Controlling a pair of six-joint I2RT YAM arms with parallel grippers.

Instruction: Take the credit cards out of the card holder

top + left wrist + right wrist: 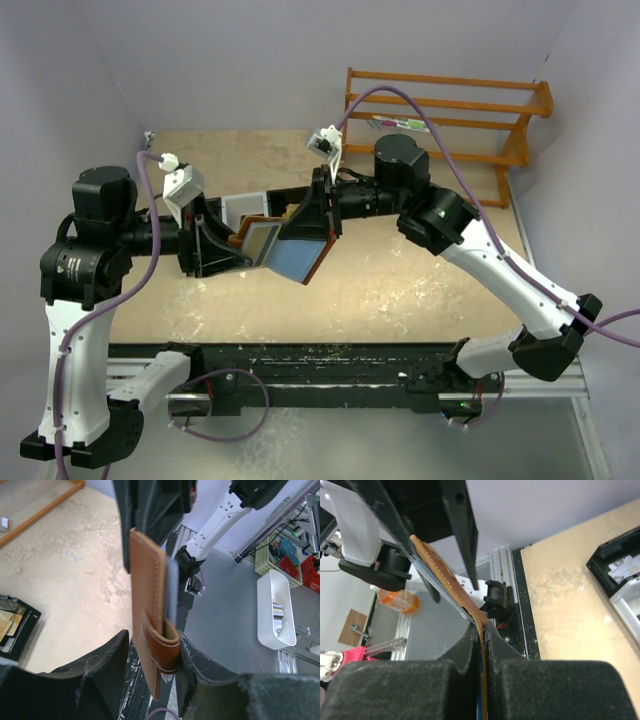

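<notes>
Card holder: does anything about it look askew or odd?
Nothing damaged. The card holder hangs open and tilted above the table, pinched by the right gripper, with the left gripper straddling it.

Beige, white-flecked tabletop point(400, 290) enclosed at rear and on both sides by plain pale lavender walls point(250, 60). Orange wooden slatted rack point(450, 110) at far right corner of tabletop, against rear wall. Black mounting rail point(330, 365) along near edge of tabletop. Grey floor point(225, 630) beyond near edge of tabletop, carrying white oblong bin point(275, 605), green mesh basket point(267, 555) and red crate point(312, 572). Even, diffuse lighting.
</notes>
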